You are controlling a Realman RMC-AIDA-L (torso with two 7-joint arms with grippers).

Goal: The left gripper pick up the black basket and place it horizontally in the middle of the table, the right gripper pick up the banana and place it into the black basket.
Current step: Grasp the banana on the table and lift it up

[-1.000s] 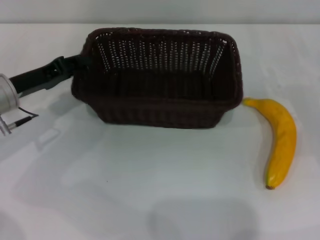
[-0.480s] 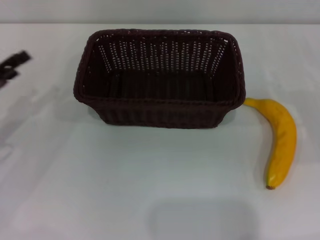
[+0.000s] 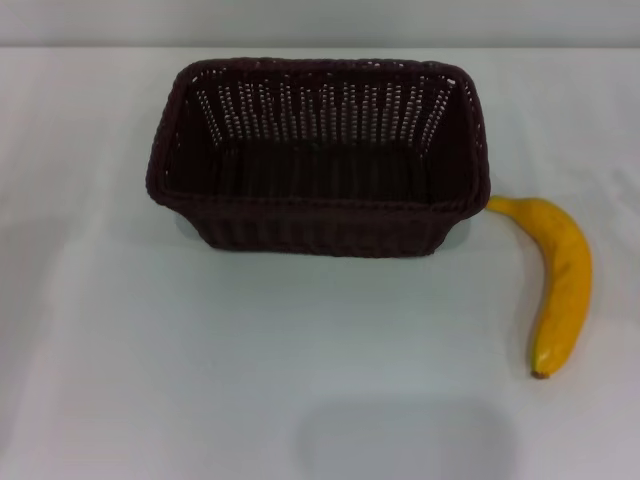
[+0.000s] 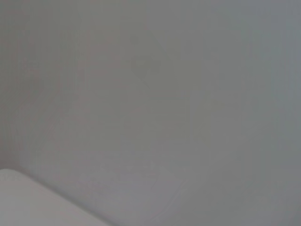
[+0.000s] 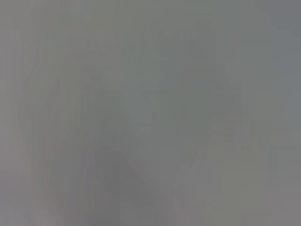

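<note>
The black basket (image 3: 320,150) stands upright on the white table (image 3: 200,350), its long side across the head view, a little behind the middle, and it is empty. The yellow banana (image 3: 560,275) lies on the table to the right of the basket, its stem end close to the basket's front right corner and its dark tip toward the front. Neither gripper shows in the head view. Both wrist views show only plain grey-white surface.
The table's back edge runs across the top of the head view, with a pale wall (image 3: 320,20) behind it. A soft grey shadow (image 3: 400,440) lies on the table near the front edge.
The left gripper, at the basket's left end a second ago, drew away to the left and has left the head view. The basket sits level on the table. The banana has not moved.
</note>
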